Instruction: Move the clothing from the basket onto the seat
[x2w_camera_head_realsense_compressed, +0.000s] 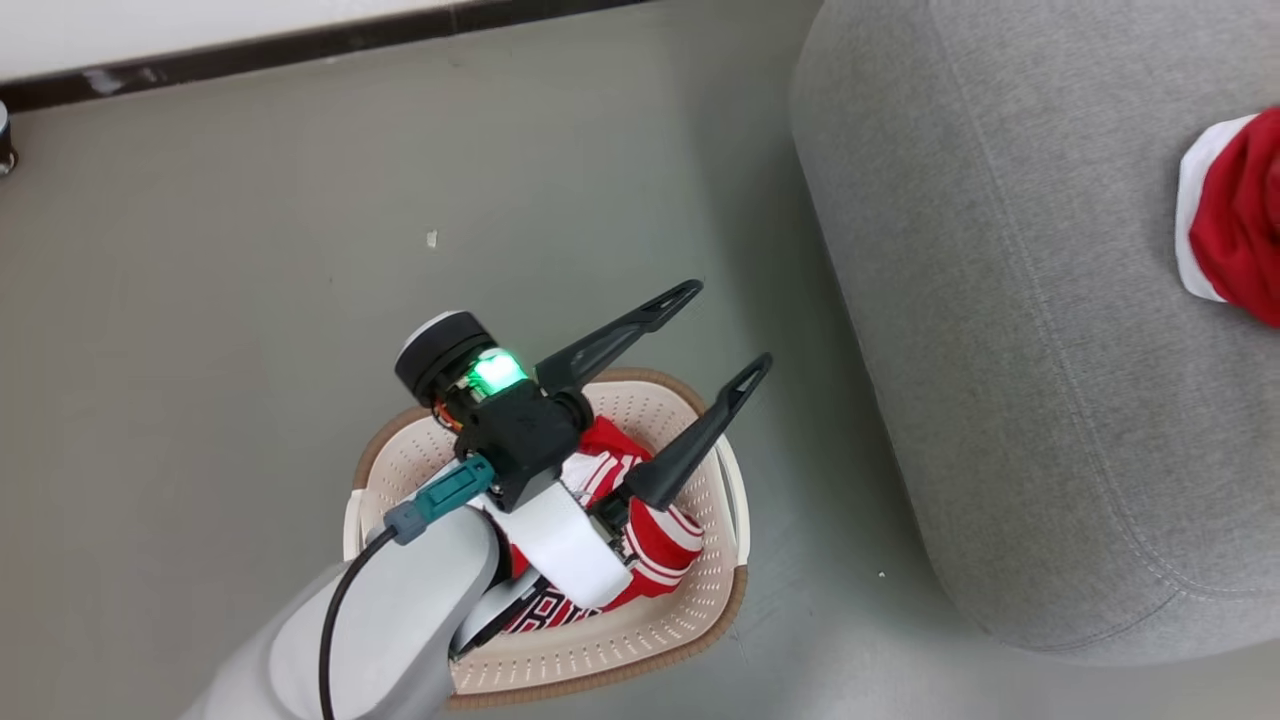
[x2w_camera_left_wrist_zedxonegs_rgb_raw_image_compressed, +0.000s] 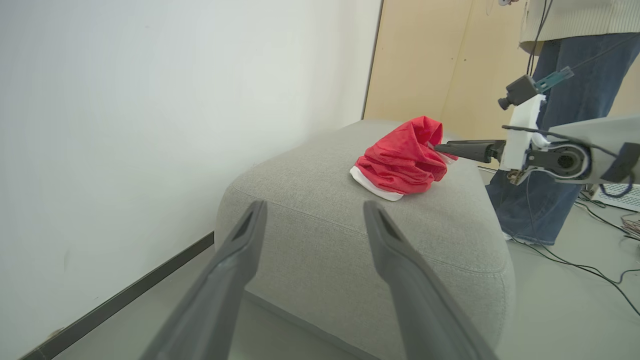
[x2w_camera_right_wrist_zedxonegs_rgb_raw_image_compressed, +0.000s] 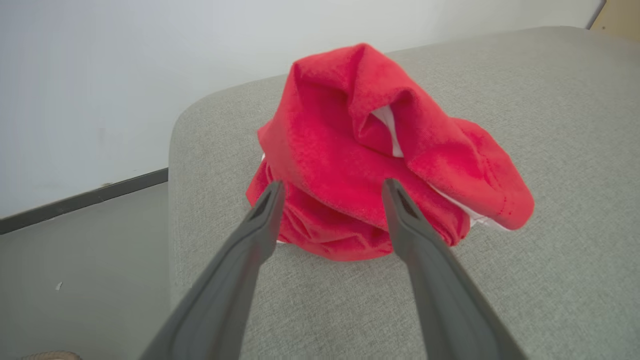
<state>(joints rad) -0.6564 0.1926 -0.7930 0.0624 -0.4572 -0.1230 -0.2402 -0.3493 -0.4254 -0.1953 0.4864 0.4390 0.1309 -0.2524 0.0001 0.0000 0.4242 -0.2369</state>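
Clothing (x2w_camera_right_wrist_zedxonegs_rgb_raw_image_compressed: 350, 150) on seat (x2w_camera_right_wrist_zedxonegs_rgb_raw_image_compressed: 550, 125); right end effector (x2w_camera_right_wrist_zedxonegs_rgb_raw_image_compressed: 332, 184) seemingly clear.

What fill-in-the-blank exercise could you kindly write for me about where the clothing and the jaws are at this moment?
1. The bunched garment lying on the seat is ____ with white trim.
2. The striped jersey lies ____ the basket.
3. The left gripper and the right gripper both have their jaws ____.

Missing words: red; inside; open.
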